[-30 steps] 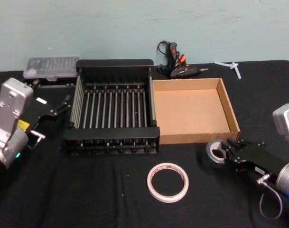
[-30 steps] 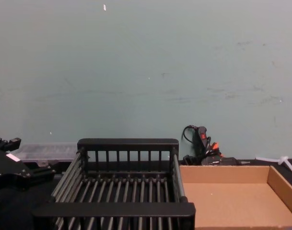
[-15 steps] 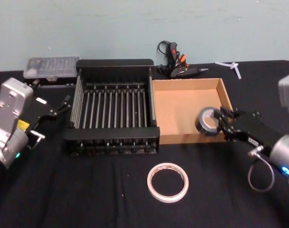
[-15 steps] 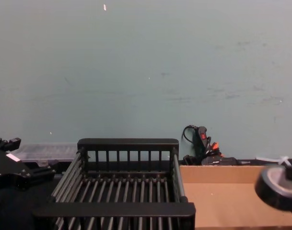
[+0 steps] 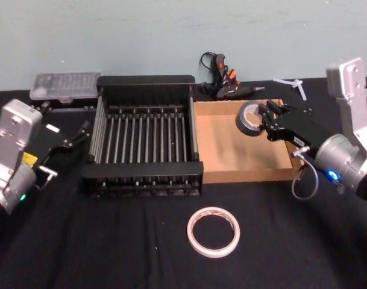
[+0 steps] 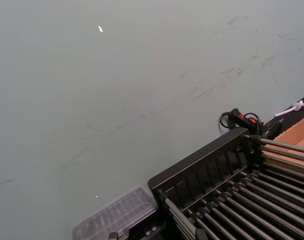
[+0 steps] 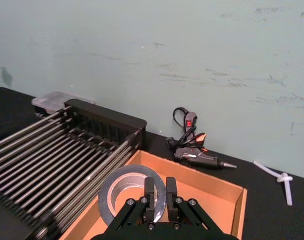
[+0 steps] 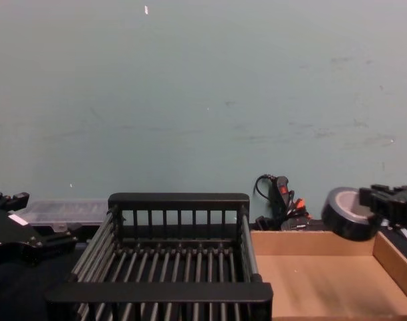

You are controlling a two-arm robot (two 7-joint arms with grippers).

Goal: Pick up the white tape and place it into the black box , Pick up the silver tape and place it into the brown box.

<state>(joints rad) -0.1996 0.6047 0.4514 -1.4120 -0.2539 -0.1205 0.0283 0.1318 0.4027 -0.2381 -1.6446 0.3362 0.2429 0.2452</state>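
1. The silver tape [image 5: 250,117] hangs above the far right part of the brown box [image 5: 243,171], clenched on its rim by the right gripper [image 5: 269,122].
2. To finish well, lower it close to the floor before releasing, so it cannot roll out.
3. The white tape [image 5: 213,230] lies on the near table, well apart.
4. The left gripper [image 5: 81,133] waits left of the black box [image 5: 144,81]; its fingers are open.

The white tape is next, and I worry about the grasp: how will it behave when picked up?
The white tape lies flat on the black table, so it probably won't roll. Its thin, wide ring looks light and may flex if squeezed across. Lying so low, it may slide when the fingers close.
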